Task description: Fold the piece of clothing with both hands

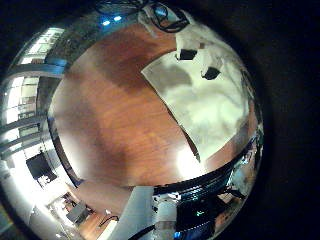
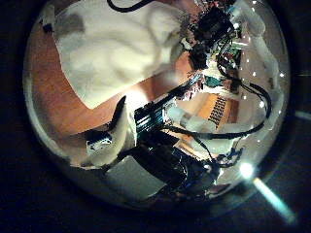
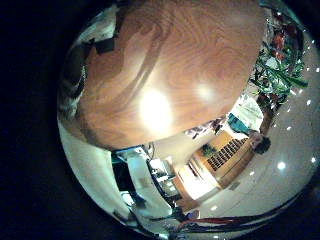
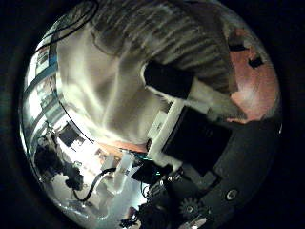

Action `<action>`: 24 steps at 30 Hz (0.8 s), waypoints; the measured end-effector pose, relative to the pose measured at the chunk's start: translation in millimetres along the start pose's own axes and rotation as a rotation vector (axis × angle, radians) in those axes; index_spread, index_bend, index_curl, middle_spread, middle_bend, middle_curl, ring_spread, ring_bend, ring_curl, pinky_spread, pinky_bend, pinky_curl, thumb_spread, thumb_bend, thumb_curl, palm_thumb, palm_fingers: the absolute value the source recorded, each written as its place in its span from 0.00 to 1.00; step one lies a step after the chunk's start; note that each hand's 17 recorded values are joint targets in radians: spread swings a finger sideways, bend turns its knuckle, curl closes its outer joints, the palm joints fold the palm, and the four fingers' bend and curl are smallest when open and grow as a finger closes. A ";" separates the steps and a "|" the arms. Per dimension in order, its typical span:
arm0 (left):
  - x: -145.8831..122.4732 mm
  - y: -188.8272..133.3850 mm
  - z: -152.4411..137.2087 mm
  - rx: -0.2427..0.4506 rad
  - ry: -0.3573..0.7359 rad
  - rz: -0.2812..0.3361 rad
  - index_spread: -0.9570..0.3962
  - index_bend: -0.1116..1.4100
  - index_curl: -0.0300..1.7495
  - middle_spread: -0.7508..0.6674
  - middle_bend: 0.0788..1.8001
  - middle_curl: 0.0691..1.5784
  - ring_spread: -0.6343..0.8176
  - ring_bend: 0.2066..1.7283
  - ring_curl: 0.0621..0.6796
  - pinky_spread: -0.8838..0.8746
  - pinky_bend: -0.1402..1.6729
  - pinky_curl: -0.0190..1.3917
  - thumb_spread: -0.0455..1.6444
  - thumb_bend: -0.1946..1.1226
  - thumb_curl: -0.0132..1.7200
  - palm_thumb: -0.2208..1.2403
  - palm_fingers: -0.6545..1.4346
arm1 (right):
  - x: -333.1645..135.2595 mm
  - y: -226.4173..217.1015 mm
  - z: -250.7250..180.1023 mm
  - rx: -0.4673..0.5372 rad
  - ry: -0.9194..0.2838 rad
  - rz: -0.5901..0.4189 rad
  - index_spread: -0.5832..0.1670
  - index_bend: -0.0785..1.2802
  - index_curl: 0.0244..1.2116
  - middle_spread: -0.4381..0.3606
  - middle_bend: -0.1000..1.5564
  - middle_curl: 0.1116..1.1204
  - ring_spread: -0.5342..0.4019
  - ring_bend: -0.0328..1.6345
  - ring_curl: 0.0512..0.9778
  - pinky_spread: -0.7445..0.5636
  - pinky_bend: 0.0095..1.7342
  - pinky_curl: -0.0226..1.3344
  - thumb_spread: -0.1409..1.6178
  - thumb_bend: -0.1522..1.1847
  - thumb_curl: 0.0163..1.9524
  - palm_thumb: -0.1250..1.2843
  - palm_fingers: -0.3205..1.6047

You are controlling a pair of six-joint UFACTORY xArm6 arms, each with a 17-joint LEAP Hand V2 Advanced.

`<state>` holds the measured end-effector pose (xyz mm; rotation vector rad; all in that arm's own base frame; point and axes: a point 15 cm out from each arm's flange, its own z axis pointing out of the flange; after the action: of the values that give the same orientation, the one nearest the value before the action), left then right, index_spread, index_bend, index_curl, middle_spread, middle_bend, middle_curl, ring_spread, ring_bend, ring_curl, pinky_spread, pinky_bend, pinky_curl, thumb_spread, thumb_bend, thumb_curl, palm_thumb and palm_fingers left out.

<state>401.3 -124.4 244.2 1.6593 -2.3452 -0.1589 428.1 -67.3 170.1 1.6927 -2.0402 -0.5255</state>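
The pale cloth garment is lying spread out on the wooden bench, which makes sense since you want it flat before folding. The right hand sits right over the fabric with its fingers down on it, seemingly gripping it. The left hand is close too, but I can't tell what its fingers are doing

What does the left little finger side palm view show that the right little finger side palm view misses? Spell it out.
Left view only: the piece of clothing, lying on the table. Right view only: green leafy plants; its tabletop is almost all bare. Both: the table and the room beyond its edge.
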 end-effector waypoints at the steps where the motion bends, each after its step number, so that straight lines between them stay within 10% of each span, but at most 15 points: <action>1: 1.0 0.2 3.5 -0.002 0.003 0.000 0.71 0.19 0.23 0.68 0.06 0.18 0.55 0.37 0.33 0.60 0.33 0.32 0.71 0.13 0.22 0.47 0.36 | 0.5 1.2 -0.8 0.001 -0.001 0.000 0.28 0.57 0.59 0.33 0.67 0.60 0.33 0.74 0.49 0.26 0.62 0.44 0.73 0.19 0.19 0.59 0.88; 24: 25.4 12.8 87.1 -0.047 0.019 0.037 0.70 0.19 0.22 0.67 0.06 0.17 0.56 0.36 0.31 0.61 0.32 0.30 0.71 0.13 0.22 0.48 0.37 | 93.1 33.0 -19.9 0.077 -0.196 0.018 0.40 0.81 0.69 0.41 0.84 0.61 0.37 0.86 0.60 0.40 0.73 0.57 0.72 0.20 0.33 0.81 0.78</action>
<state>357.7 -149.3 167.5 1.5875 -2.3387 -0.1891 397.4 -153.2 213.0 1.7248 -2.2371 -0.6373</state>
